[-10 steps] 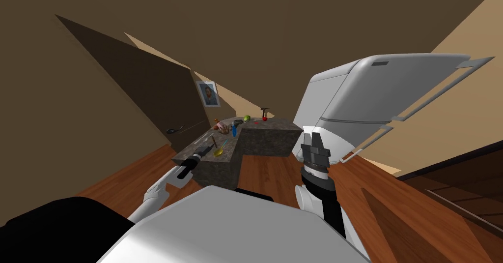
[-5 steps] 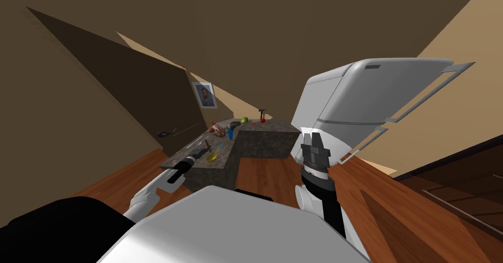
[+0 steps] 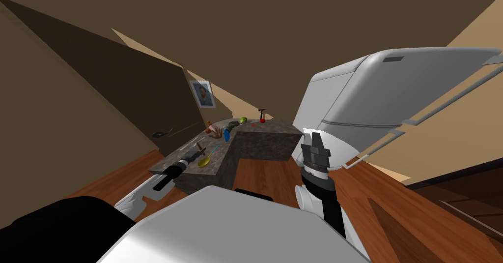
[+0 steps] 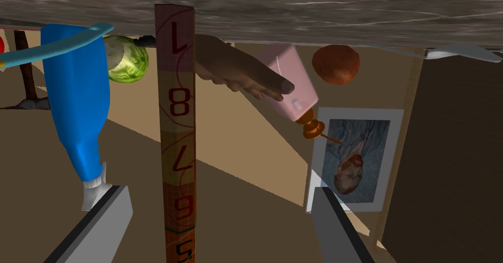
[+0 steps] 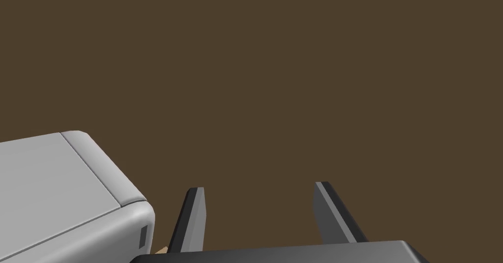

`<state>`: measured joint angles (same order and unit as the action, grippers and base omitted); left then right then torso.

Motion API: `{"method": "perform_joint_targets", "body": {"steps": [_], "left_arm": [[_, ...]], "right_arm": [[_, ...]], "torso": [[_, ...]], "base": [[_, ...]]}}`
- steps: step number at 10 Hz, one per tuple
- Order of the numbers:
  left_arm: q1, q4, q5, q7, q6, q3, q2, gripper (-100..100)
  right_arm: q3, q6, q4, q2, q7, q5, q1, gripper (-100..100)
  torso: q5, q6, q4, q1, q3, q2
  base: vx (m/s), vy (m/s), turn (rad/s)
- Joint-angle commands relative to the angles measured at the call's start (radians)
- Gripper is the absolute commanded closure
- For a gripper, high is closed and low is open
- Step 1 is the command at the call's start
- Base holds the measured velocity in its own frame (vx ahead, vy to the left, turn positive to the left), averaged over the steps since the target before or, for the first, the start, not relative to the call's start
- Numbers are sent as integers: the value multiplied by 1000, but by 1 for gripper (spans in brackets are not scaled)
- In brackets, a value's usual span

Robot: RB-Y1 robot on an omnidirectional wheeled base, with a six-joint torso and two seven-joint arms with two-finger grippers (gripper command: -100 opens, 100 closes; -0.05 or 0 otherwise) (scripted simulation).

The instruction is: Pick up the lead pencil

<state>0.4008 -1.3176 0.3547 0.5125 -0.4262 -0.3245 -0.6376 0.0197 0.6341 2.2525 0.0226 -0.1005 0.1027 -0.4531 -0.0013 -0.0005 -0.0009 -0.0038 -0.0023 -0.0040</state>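
— Pencil, where?
— Head view, left of centre, on the mottled stone-look counter [image 3: 260, 137]. Lead pencil [image 4: 178, 127]: flat-sided orange-brown stick w/ dark red digits, standing between my left pincer's [image 4: 219, 190] thin blades, which are spread, not touching it.
— Right pincer?
— Right pincer [image 5: 260, 211]: blades spread, holding nothing.

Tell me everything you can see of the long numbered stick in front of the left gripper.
The pencil is a long, straight, flat-sided stick, brown and orange with dark red digits along one face. One end meets the dark speckled counter; the other leaves the picture. It stands between the left gripper's open fingers, nearer one, untouched.
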Motion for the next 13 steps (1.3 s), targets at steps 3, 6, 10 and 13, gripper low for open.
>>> {"method": "perform_joint_targets", "body": {"steps": [3,6,10,13], "left_arm": [[37,79,-44,-1,-102,-30,-42,-100],[57,130,-73,-2,-172,-48,-73,-100],[77,192,-102,-3,-271,-66,-103,-100],[97,247,-131,-4,-348,-84,-133,-100]], "right_arm": [[0,0,0,0,0,0,0,0],[0,0,0,0,0,0,0,0],[0,0,0,0,0,0,0,0],[0,0,0,0,0,0,0,0]], "torso": [[0,0,0,1,1,2],[0,0,0,2,1,2],[0,0,0,-1,0,-1],[0,0,0,1,0,0]], "base": [[81,-59,25],[67,-56,34],[89,-70,38],[74,-53,29]]}}
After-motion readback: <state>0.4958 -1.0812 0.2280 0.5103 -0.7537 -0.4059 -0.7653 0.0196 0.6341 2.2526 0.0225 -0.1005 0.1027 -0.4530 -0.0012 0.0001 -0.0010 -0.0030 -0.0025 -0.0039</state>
